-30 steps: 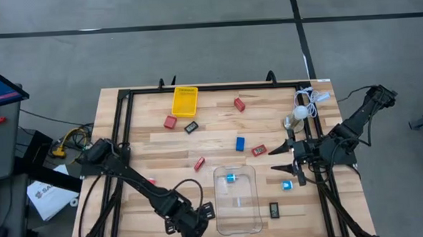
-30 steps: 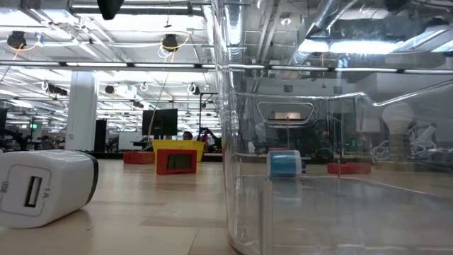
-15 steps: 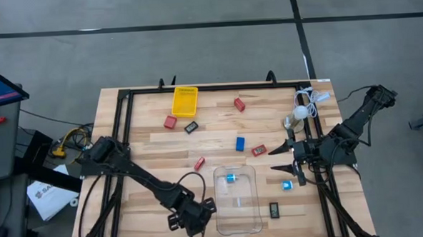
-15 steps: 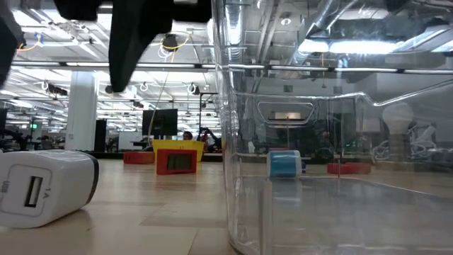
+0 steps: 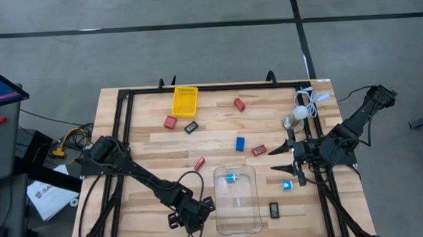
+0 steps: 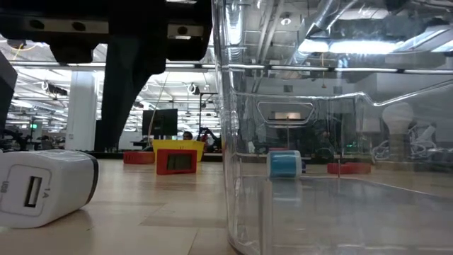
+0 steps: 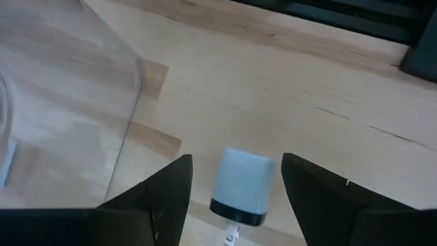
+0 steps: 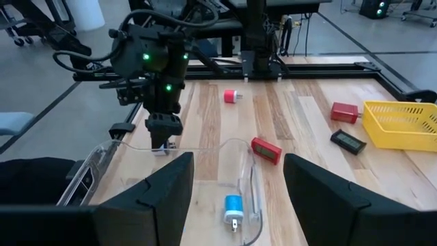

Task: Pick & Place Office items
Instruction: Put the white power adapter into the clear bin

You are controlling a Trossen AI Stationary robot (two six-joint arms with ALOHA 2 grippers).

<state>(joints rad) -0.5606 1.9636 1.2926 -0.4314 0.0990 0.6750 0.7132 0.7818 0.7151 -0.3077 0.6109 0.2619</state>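
Note:
A white plug-in charger (image 7: pixel 242 186) lies on its side on the wood just left of the clear bin (image 5: pixel 236 199). It also shows in the low view (image 6: pixel 44 188). My left gripper (image 7: pixel 235 205) is open and low over it, with a finger on either side and a gap showing to each. One finger shows in the low view (image 6: pixel 124 99). In the high view the gripper (image 5: pixel 193 218) hides the charger. A white-and-cyan piece (image 5: pixel 230 178) lies in the bin. My right gripper (image 5: pixel 288 161) waits open at the right, above another cyan piece (image 5: pixel 287 185).
Red blocks (image 5: pixel 170 122) (image 5: pixel 239 104) (image 5: pixel 259 151) (image 5: pixel 199 163), a blue block (image 5: pixel 240 144) and black rectangles (image 5: pixel 191 126) (image 5: pixel 274 210) lie scattered on the table. A yellow tray (image 5: pixel 184 100) stands at the far edge. A white lamp with a coiled cable (image 5: pixel 297 115) is at the far right.
My left gripper has come almost straight down around the white charger. Its fingers have dropped into the low view from above. The charger has stayed where it was.

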